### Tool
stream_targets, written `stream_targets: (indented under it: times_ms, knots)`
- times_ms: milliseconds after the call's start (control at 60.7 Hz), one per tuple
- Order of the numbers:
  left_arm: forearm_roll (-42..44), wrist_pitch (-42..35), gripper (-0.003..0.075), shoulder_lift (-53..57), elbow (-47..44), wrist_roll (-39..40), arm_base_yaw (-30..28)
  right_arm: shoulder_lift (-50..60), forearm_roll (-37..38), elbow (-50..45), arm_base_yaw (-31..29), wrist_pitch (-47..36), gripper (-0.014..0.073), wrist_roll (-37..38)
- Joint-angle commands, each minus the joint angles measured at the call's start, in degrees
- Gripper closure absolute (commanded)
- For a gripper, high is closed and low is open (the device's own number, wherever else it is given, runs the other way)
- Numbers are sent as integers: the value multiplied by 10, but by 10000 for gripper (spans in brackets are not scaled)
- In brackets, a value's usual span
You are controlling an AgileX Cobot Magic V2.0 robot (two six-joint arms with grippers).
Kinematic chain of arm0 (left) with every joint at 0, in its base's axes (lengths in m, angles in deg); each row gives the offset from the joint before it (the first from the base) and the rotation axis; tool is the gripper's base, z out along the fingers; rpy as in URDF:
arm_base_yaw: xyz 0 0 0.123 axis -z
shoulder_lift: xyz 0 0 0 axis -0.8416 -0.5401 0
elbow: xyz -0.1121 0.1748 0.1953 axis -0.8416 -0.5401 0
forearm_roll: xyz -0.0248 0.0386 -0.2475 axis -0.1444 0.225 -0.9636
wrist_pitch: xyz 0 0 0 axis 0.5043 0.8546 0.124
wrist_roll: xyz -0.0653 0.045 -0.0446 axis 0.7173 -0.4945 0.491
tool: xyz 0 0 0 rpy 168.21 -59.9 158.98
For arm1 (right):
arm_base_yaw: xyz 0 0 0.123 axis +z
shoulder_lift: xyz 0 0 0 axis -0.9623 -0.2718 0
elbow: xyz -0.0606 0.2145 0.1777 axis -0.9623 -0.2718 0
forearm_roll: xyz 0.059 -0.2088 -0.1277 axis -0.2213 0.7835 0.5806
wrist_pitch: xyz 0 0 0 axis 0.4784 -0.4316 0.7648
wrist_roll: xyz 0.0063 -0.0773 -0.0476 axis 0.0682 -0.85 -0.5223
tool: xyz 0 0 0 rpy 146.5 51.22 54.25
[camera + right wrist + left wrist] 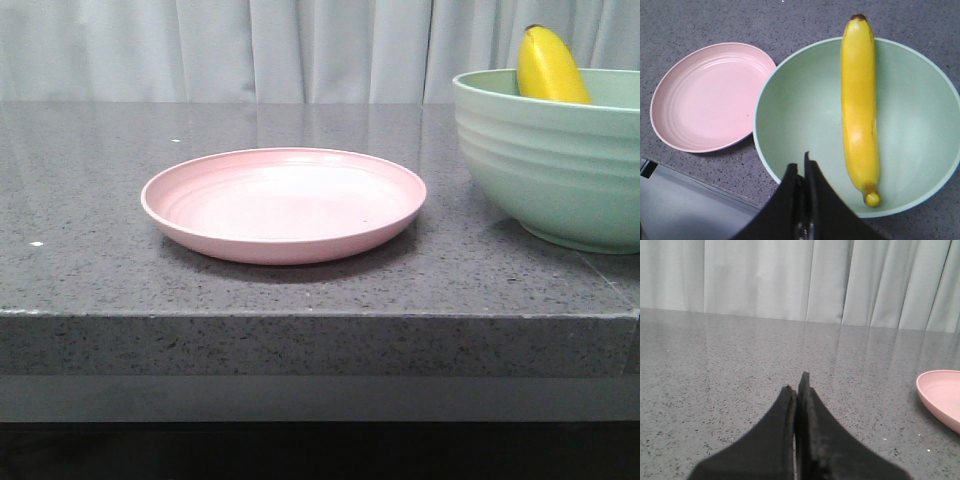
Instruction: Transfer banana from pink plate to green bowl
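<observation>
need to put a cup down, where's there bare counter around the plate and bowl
Bare counter lies left of the plate, behind it toward the curtain, and along the front edge. The plate itself holds nothing. It is tight on the right, where the bowl with the banana sits just beside the plate.

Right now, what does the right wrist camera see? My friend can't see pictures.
A yellow banana lies inside a green bowl, one end sticking over the rim. An empty pink plate sits beside the bowl on a gray table. The closed right gripper hangs above the bowl's edge.
</observation>
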State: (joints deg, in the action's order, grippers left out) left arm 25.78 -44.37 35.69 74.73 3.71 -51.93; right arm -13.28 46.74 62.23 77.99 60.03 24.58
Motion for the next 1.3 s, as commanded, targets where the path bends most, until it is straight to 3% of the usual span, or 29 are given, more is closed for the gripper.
stream_targets:
  times_ms: [0,181,297,775,989,1285]
  knots:
    - [0,-51,741,11,-3,0,4,3,-12,14,0,-34,664,-6]
    - [0,-51,741,11,-3,0,4,11,-2,13,0,-40,664,-6]
    - [0,-51,741,11,-3,0,4,59,34,-27,0,-87,664,-6]
    - [0,-51,741,11,-3,0,4,359,34,-409,-1,-431,664,-6]
    - [0,-51,741,11,-3,0,4,447,33,-516,-4,-468,664,-6]
    - [0,-51,741,11,-3,0,4,460,30,-541,-8,-499,664,-6]
